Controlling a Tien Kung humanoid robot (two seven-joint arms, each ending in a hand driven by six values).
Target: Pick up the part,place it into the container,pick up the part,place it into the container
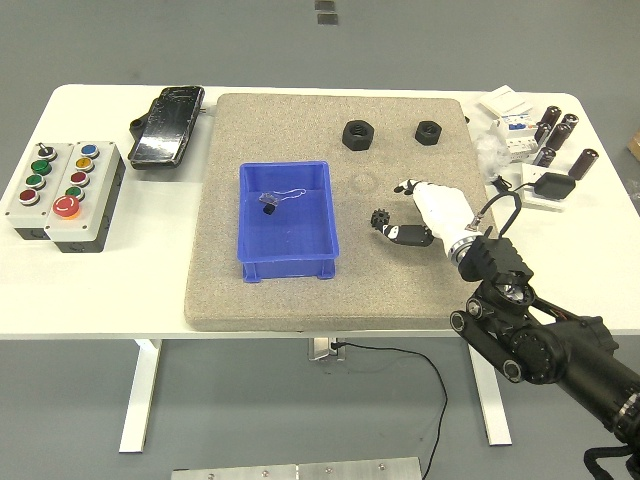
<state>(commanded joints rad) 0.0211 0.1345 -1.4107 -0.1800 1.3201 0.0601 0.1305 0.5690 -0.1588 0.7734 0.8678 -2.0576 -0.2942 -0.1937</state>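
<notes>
1. Right of the blue container [286, 252], on the tan mat [300, 300], the right robot hand [405, 215] reached in from the lower right corner; left arm was out of view.
2. Fingers were open, with a small black gear-like part [379, 220] at the tip of the thumb, just above or on the mat.
3. Container sat left of the hand, a gap of bare mat between. It already held one small dark part [267, 206] plus what looked like a thin wire.
4. Two black nuts [359, 134] sat at the mat's far side, well apart from the hand.
5. My read: first placement done, second grasp in progress.
6. To do it well: confirm a firm pinch, lift straight up, clear the container's right wall, move left, release low over the middle.
7. Risk: the small part slipping from the fingertip grip.
</notes>
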